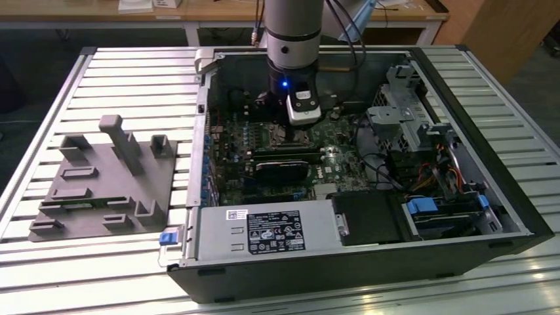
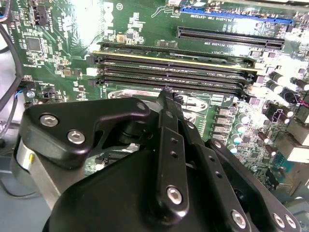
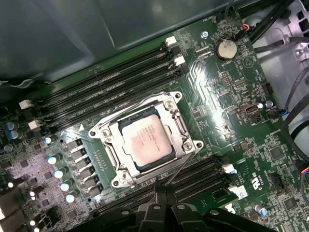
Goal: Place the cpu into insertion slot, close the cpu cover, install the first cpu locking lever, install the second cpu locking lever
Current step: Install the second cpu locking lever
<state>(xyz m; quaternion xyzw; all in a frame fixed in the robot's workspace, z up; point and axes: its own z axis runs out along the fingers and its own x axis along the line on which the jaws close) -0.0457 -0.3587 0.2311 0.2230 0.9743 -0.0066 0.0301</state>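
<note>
Presently, the cpu (image 3: 147, 141) lay seated in the insertion slot (image 3: 126, 124), the cpu cover (image 3: 179, 126) shut over it. One lever (image 3: 179, 169) stood unlatched beside it. Gripper (image 3: 164, 193), fingers pressed together, empty, hovered just beside; a slip could scrape the motherboard (image 3: 227, 87).

the cpu (image 3: 147, 141) shows a pale silver-beige face, framed by the shiny silver cpu cover (image 3: 181, 130). the circuit board (image 3: 227, 92) is deep green with fine pale traces. the memory slots (image 3: 111, 79) are black with white end clips. the gripper (image 2: 166, 104) is glossy black with silver screws.
</note>
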